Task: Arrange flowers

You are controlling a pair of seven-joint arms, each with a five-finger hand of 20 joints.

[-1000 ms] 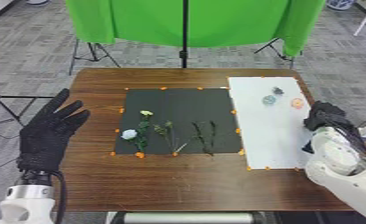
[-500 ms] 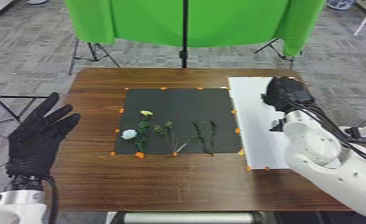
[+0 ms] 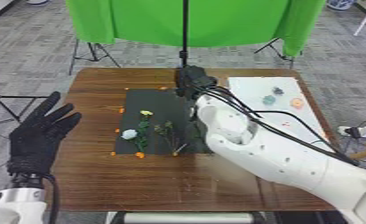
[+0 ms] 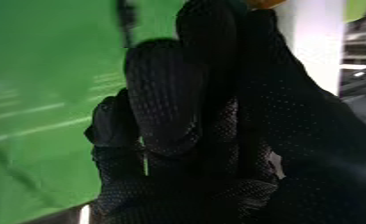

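Note:
My right hand (image 3: pixel 194 80) is above the far right part of the black mat (image 3: pixel 166 96) in the head view. Curled fingers mark this hand (image 4: pixel 188 95) in the right wrist view; an orange-brown patch (image 4: pixel 264 3) shows by its tips, and I cannot tell whether it is held. Open, my left hand (image 3: pixel 42 132) stands at the table's left side. A white flower (image 3: pixel 129 134) and a yellow flower (image 3: pixel 146 113) lie on the mat's left, beside thin green stems (image 3: pixel 168 132). My right arm partly covers the darker stems. Small teal (image 3: pixel 268 100) and orange (image 3: pixel 297 103) pieces are on the white sheet.
The white sheet (image 3: pixel 259 85) covers the right side of the brown table (image 3: pixel 99 180). Another small dark piece (image 3: pixel 278 91) rests on it. My right arm crosses sheet and mat. Behind the table hang a green cloth (image 3: pixel 250 25) and a black stand pole (image 3: pixel 184 30).
My right hand has swung from the table's right edge, across the white sheet, to the far part of the black mat. My left hand has shifted slightly toward the left.

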